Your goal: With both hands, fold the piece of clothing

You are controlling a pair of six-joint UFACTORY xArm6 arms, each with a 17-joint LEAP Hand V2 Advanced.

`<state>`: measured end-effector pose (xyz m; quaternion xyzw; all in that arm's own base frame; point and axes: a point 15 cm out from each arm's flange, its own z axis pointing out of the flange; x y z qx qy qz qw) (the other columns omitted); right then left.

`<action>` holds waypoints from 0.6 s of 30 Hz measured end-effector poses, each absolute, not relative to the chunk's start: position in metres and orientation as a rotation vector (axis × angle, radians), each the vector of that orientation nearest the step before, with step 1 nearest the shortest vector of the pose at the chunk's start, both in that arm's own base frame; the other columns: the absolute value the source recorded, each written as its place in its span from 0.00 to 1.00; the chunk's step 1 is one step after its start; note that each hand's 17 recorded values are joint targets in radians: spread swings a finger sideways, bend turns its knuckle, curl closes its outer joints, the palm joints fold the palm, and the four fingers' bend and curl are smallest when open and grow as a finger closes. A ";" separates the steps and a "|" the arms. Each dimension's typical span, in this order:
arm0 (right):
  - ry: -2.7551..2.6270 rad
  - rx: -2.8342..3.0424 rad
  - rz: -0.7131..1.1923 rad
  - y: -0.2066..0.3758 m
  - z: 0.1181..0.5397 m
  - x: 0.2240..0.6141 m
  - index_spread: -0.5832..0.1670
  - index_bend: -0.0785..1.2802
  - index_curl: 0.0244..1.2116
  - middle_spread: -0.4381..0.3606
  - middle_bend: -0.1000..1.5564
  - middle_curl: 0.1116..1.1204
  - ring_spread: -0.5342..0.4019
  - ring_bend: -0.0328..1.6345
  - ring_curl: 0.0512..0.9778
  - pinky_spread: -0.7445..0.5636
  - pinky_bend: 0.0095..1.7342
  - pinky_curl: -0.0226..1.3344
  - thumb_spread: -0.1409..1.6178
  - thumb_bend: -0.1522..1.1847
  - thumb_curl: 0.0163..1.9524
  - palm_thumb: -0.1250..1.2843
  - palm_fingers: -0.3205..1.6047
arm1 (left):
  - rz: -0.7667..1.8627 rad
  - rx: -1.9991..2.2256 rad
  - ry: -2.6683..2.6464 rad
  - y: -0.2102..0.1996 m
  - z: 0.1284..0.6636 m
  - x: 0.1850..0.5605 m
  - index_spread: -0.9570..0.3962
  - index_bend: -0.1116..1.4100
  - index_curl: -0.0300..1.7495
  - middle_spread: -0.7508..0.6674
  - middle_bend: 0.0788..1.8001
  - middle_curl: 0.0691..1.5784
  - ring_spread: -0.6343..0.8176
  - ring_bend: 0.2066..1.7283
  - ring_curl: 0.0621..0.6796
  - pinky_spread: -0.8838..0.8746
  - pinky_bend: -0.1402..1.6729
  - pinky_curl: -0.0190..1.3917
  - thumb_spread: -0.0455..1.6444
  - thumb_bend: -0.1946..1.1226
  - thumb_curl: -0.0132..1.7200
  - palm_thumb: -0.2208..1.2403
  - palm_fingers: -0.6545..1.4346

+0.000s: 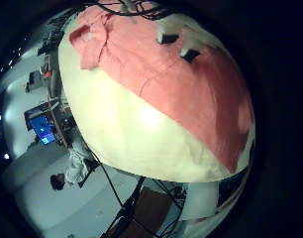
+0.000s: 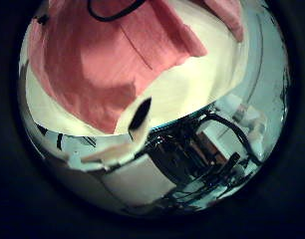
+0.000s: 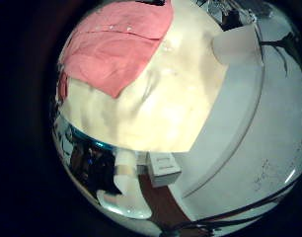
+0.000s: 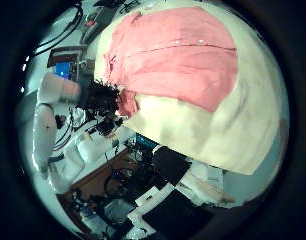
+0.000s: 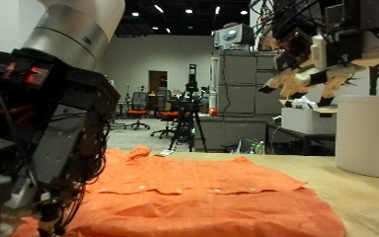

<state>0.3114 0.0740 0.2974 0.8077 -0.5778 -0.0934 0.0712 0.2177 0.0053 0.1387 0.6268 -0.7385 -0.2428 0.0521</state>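
Looks like a big open lab hall out back, with office chairs and racks, and up front a pale cream tabletop (image 5: pixel 368 190). Got the salmon-pink woven garment (image 5: pixel 202 197) spread mostly flat on it, rumpled along the left edge, directly under and beside the left hand's fingertips.

Left hand (image 5: pixel 42 133) down low at the near edge of the garment, fingers pointing into the fabric. Can't tell from any view whether they're actually pinching cloth or just resting on it; too dark and tucked in. Shows the same from the right thumb side palm view: a dark hand (image 4: pixel 106 100) parked right at the bunched corner.

Right hand (image 5: pixel 308 67) way up in the air, fingers loosely bent and relaxed, holding nothing, well apart from the garment and closer to the tall white cylindrical container (image 5: pixel 368 133).

Risks, just guessing:
- Lifting with only the left side gripped probably drags the whole piece sideways rather than folding it, since nothing pins the far side.
- Grabbing only the top layer at that bunched corner likely gives a crooked fold.
- Bringing the right hand down carelessly could clip the white container just beside its fingers.
- Pulling toward the near table edge could slide the fabric off.
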 end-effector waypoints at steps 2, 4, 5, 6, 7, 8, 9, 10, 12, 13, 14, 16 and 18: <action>-1.730 2.418 -0.296 0.073 0.292 0.308 0.49 0.17 0.23 0.77 0.19 0.23 0.90 0.23 0.16 0.86 0.23 0.22 0.66 0.09 0.14 0.38 0.25 | -0.743 1.908 -2.250 0.005 0.138 0.222 0.74 0.15 0.15 0.43 0.32 0.29 0.38 0.38 0.25 0.36 0.49 0.27 0.55 0.16 0.22 0.46 0.65; -1.721 2.406 -0.313 0.072 0.285 0.304 0.49 0.17 0.22 0.76 0.19 0.23 0.89 0.23 0.16 0.85 0.23 0.22 0.66 0.09 0.14 0.38 0.25 | -0.746 1.917 -2.249 0.005 0.139 0.227 0.70 0.15 0.14 0.38 0.35 0.32 0.28 0.45 0.31 0.28 0.55 0.30 0.56 0.17 0.22 0.51 0.69; -1.717 2.401 -0.321 0.072 0.282 0.302 0.49 0.17 0.22 0.76 0.19 0.23 0.89 0.23 0.17 0.85 0.23 0.22 0.66 0.09 0.14 0.38 0.25 | -0.746 1.921 -2.247 0.004 0.139 0.228 0.69 0.15 0.14 0.37 0.36 0.32 0.26 0.45 0.32 0.27 0.56 0.31 0.56 0.17 0.22 0.53 0.70; -1.711 2.392 -0.333 0.071 0.278 0.299 0.49 0.17 0.22 0.76 0.19 0.23 0.88 0.24 0.17 0.85 0.23 0.22 0.66 0.09 0.14 0.38 0.26 | -0.744 1.929 -2.247 0.004 0.139 0.230 0.66 0.16 0.14 0.34 0.39 0.35 0.21 0.50 0.37 0.23 0.59 0.32 0.57 0.17 0.23 0.57 0.72; -1.708 2.385 -0.340 0.070 0.273 0.296 0.49 0.16 0.22 0.74 0.19 0.23 0.86 0.25 0.18 0.84 0.23 0.22 0.66 0.10 0.15 0.39 0.26 | -0.743 1.931 -2.246 0.004 0.139 0.231 0.64 0.17 0.14 0.32 0.41 0.37 0.18 0.53 0.41 0.21 0.61 0.33 0.57 0.18 0.23 0.60 0.74; -1.707 2.382 -0.344 0.070 0.269 0.295 0.49 0.16 0.21 0.74 0.19 0.23 0.86 0.26 0.18 0.84 0.22 0.22 0.66 0.10 0.15 0.39 0.26 | -0.742 1.933 -2.246 0.004 0.140 0.231 0.63 0.18 0.13 0.30 0.42 0.38 0.16 0.55 0.43 0.19 0.63 0.34 0.57 0.18 0.24 0.62 0.76; -1.706 2.380 -0.344 0.070 0.263 0.294 0.49 0.16 0.21 0.73 0.20 0.23 0.85 0.27 0.19 0.83 0.22 0.22 0.66 0.10 0.15 0.39 0.27 | -0.742 1.934 -2.246 0.004 0.140 0.232 0.61 0.18 0.13 0.28 0.42 0.39 0.14 0.58 0.47 0.17 0.64 0.35 0.57 0.18 0.24 0.65 0.76; -1.704 2.377 -0.346 0.070 0.258 0.293 0.50 0.18 0.22 0.72 0.19 0.23 0.84 0.27 0.19 0.82 0.22 0.22 0.66 0.10 0.15 0.39 0.28 | -0.741 1.936 -2.245 0.004 0.141 0.232 0.59 0.19 0.14 0.27 0.42 0.41 0.13 0.60 0.50 0.16 0.65 0.36 0.57 0.18 0.25 0.66 0.77; -1.691 2.361 -0.357 0.067 0.244 0.288 0.52 0.19 0.22 0.70 0.19 0.23 0.82 0.27 0.19 0.81 0.21 0.21 0.66 0.10 0.15 0.40 0.29 | -0.735 1.941 -2.246 0.004 0.142 0.234 0.56 0.21 0.14 0.25 0.43 0.43 0.11 0.62 0.54 0.15 0.67 0.37 0.57 0.18 0.25 0.70 0.77; -1.683 2.351 -0.366 0.066 0.238 0.285 0.52 0.19 0.23 0.69 0.19 0.23 0.80 0.28 0.19 0.80 0.20 0.21 0.65 0.10 0.15 0.41 0.29 | -0.731 1.945 -2.247 0.004 0.143 0.236 0.55 0.21 0.14 0.24 0.43 0.45 0.11 0.63 0.56 0.14 0.67 0.37 0.57 0.17 0.26 0.71 0.77; -1.676 2.342 -0.376 0.066 0.234 0.284 0.52 0.19 0.23 0.69 0.19 0.23 0.80 0.28 0.19 0.80 0.20 0.21 0.65 0.10 0.15 0.41 0.30 | -0.731 1.948 -2.244 0.004 0.144 0.236 0.53 0.22 0.15 0.23 0.43 0.46 0.10 0.63 0.58 0.13 0.67 0.37 0.58 0.17 0.26 0.72 0.77; -1.665 2.332 -0.387 0.066 0.225 0.285 0.53 0.18 0.23 0.68 0.19 0.23 0.79 0.28 0.20 0.78 0.20 0.21 0.65 0.10 0.15 0.42 0.30 | -0.727 1.952 -2.244 0.005 0.145 0.237 0.51 0.24 0.16 0.21 0.43 0.48 0.10 0.64 0.60 0.12 0.68 0.38 0.58 0.17 0.27 0.75 0.77; -1.659 2.342 -0.376 0.069 0.216 0.292 0.52 0.17 0.22 0.66 0.19 0.24 0.77 0.29 0.20 0.76 0.20 0.21 0.65 0.10 0.15 0.43 0.30 | -0.726 1.955 -2.243 0.005 0.146 0.238 0.48 0.25 0.16 0.19 0.42 0.50 0.09 0.65 0.62 0.12 0.68 0.38 0.58 0.16 0.28 0.76 0.77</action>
